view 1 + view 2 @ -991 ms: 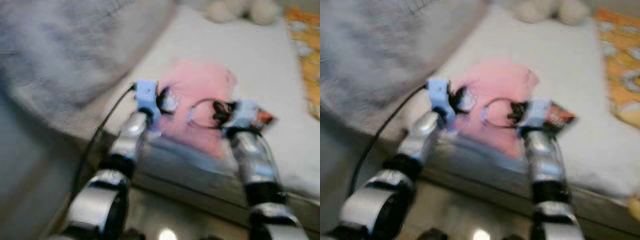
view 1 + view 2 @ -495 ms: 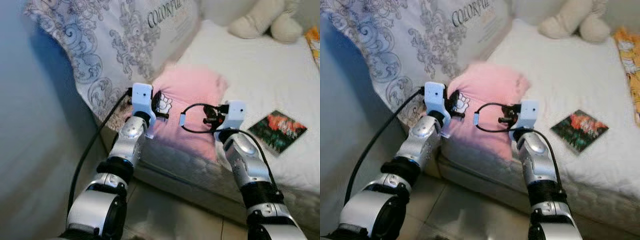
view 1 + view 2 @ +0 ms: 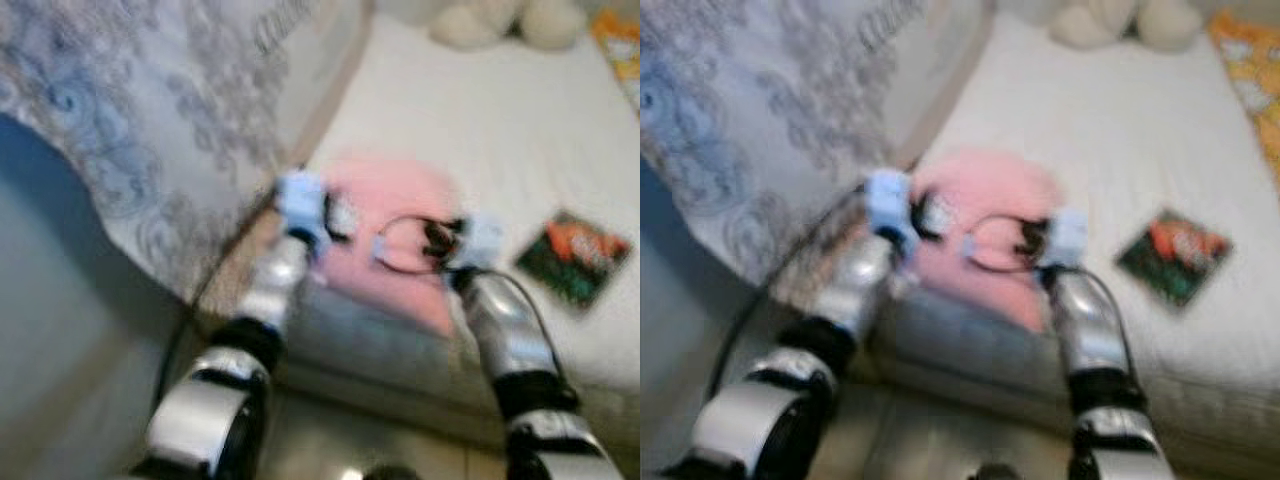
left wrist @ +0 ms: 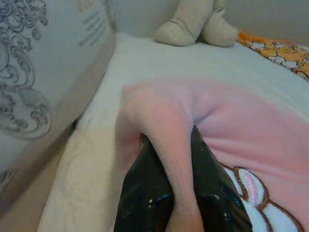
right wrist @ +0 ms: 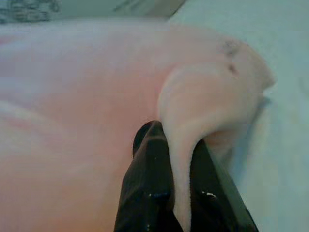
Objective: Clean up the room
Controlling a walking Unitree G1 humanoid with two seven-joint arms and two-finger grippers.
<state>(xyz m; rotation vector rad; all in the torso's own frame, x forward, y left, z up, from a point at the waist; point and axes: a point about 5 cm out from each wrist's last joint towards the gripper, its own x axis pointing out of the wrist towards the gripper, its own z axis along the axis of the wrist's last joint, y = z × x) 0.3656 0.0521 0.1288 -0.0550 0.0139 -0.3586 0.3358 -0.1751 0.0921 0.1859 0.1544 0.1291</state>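
At bed's edge [image 3: 400, 340], both grippers' fingers [image 4: 145, 193] apparently pinch pink cloth [image 4: 251, 125].

You see patterned grey pillow [image 3: 170, 120] at bed's [image 3: 1110, 160] left, beige plush toy [image 4: 195, 21] at head, orange printed cloth [image 4: 275, 50] beside it.

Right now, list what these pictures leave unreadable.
- Pillow lettering: smeared by motion blur in both eye views.
- Booklet cover: blurred.
- Pink garment print: cut off by the left wrist view's edge.
- Plush toy: cropped at that view's top.
- Left tool and right tool fingertips: hidden by pinched pink folds.
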